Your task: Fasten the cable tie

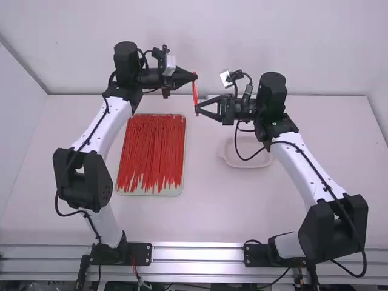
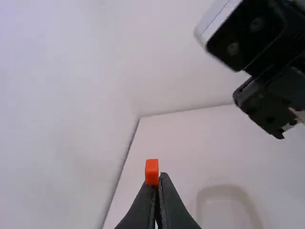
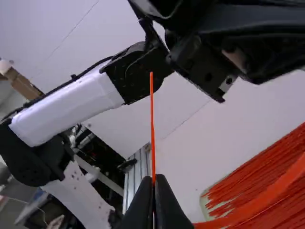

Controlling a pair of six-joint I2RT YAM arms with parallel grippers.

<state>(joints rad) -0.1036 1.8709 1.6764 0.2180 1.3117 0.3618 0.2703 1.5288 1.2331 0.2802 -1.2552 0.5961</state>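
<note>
A single red cable tie (image 1: 194,92) hangs in the air above the back of the table, held at its head end and partway along. My left gripper (image 1: 193,77) is shut on its upper end, and the tie's orange head (image 2: 151,171) pokes out just past the closed fingertips. My right gripper (image 1: 197,110) is shut on the strap partway along. In the right wrist view the thin free tail runs straight out from my closed fingers. The two grippers face each other, close together.
A tray (image 1: 128,190) heaped with dozens of red cable ties (image 1: 153,151) lies on the left half of the table. A shallow white dish (image 1: 245,159) sits under the right arm. The white table (image 1: 206,206) has free room toward the front.
</note>
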